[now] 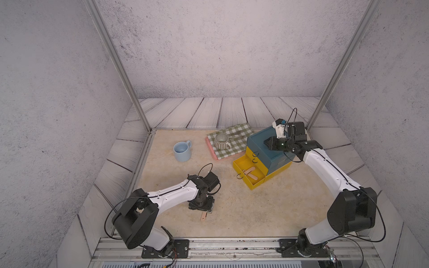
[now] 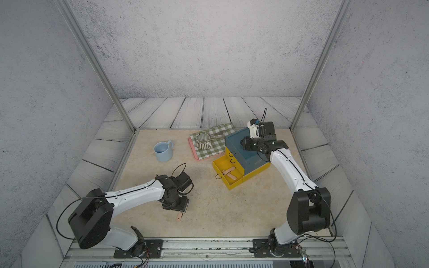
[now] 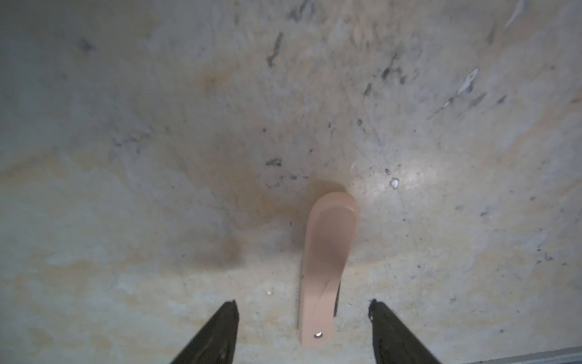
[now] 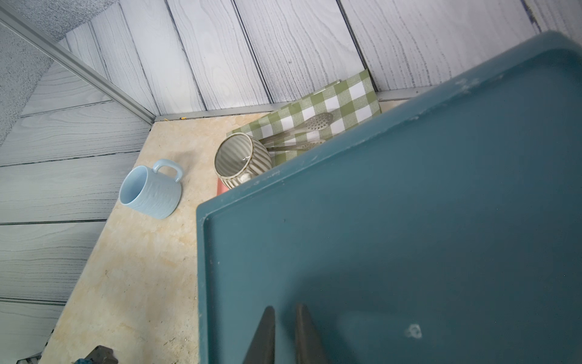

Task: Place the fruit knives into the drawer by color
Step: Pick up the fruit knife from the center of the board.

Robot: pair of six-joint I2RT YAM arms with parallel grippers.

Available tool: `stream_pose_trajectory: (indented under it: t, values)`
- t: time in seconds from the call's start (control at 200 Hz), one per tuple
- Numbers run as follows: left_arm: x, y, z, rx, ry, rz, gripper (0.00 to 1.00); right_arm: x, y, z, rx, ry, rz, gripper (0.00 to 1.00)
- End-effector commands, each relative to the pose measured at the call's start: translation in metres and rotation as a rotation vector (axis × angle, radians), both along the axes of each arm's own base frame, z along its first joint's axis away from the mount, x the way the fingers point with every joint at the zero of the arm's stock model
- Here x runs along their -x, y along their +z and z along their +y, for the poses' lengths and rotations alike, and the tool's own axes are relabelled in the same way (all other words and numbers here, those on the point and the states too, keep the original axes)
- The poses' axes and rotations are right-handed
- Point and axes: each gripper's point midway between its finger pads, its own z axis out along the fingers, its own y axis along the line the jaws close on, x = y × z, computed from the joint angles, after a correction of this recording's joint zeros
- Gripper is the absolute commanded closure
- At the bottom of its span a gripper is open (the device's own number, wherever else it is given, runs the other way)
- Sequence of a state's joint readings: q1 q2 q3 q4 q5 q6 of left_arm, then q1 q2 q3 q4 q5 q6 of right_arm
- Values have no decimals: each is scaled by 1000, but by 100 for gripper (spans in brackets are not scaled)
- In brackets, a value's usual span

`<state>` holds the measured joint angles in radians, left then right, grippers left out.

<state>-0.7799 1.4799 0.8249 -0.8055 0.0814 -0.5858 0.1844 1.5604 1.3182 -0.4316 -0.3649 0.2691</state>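
One peach-pink fruit knife (image 3: 326, 261) lies flat on the beige table, rivet end towards my left gripper (image 3: 303, 304). That gripper is open, with a fingertip on either side of the knife and clear of it. In both top views the knife (image 1: 203, 217) (image 2: 179, 217) pokes out from under the left gripper (image 1: 201, 206). The drawer chest (image 1: 260, 145) has its lowest yellow drawer (image 1: 239, 166) pulled out, and two peach-pink knives (image 1: 250, 172) lie crossed inside. My right gripper (image 4: 285, 307) hovers over the chest's teal top (image 4: 409, 220), shut to a thin gap and empty.
A pale blue mug (image 1: 182, 150) stands left of the middle. A pink tray (image 1: 210, 147) with a green checked cloth holds a striped cup (image 1: 221, 140) and metal tongs (image 4: 302, 126), right beside the chest. Metal frame posts rise at the back corners.
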Motion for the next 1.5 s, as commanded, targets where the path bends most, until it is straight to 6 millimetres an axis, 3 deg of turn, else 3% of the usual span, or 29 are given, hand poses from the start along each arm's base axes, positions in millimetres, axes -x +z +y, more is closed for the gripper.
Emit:
stream_pose_trajectory:
  t: [0.0,0.385,0.585,0.771,1.051,1.491]
  values:
    - [6,-10,2,-4,12,40,33,115,-147,-41,241,-48,687,83]
    - [9,-29,-2,-27,-5,105,45,116,-148,-41,241,-49,689,83]
    - [11,-33,3,-62,1,117,71,115,-148,-41,237,-49,689,83]
    - [10,-32,5,-75,10,114,83,115,-149,-41,238,-48,690,83]
    - [-12,-10,-13,-43,3,61,85,117,-149,-40,235,-48,693,83]
    - [-59,41,-70,107,-39,-30,85,118,-149,-41,242,-49,697,83]
